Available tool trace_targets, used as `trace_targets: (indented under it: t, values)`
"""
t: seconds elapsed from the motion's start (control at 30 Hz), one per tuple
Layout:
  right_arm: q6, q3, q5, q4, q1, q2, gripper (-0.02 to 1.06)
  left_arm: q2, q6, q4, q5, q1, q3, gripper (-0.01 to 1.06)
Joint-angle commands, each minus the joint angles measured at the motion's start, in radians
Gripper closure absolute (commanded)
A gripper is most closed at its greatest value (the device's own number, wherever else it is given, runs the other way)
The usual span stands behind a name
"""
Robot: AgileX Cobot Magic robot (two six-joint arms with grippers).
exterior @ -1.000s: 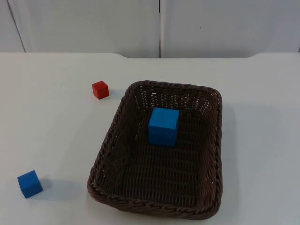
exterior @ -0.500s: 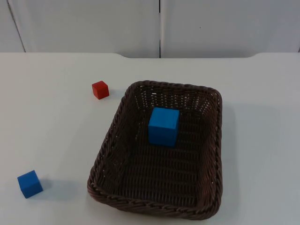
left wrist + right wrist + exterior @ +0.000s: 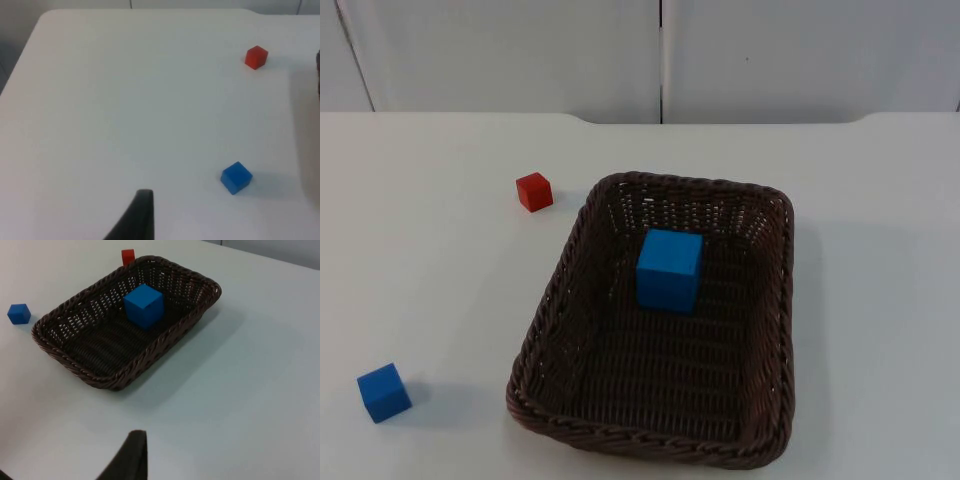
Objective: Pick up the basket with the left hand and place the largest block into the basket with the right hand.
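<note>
A dark brown woven basket (image 3: 552, 300) rests flat on the white table, a little right of centre. The largest block, a blue cube (image 3: 669, 268), stands inside it toward the far end. The right wrist view also has the basket (image 3: 165, 337) and the blue cube (image 3: 144, 305) in it. My left gripper (image 3: 142, 215) hangs back above the bare table, well short of the small blue block (image 3: 236, 177), and holds nothing. My right gripper (image 3: 132, 455) waits over the table, a good way from the basket's near rim, also holding nothing.
A small red block (image 3: 534, 191) lies just beyond the basket's far left corner. A small blue block (image 3: 384, 391) sits at the front left of the table. The grey partition wall (image 3: 660, 50) closes off the back.
</note>
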Motion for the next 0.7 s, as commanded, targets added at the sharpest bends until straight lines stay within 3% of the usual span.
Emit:
trace_targets:
  t: [0.0, 0.47, 0.67]
  values:
    - [0.002, 0.003, -0.012, 0.001, -0.002, -0.003, -0.01, -0.003, -0.008, 0.006, -0.011, 0.007, 0.004, 0.00]
    - [0.002, 0.003, -0.012, 0.002, -0.010, -0.003, -0.01, -0.003, -0.008, 0.006, -0.011, 0.007, 0.004, 0.00]
    - [0.002, 0.003, -0.012, 0.002, -0.111, -0.003, -0.01, -0.003, -0.008, 0.006, -0.011, 0.007, 0.004, 0.00]
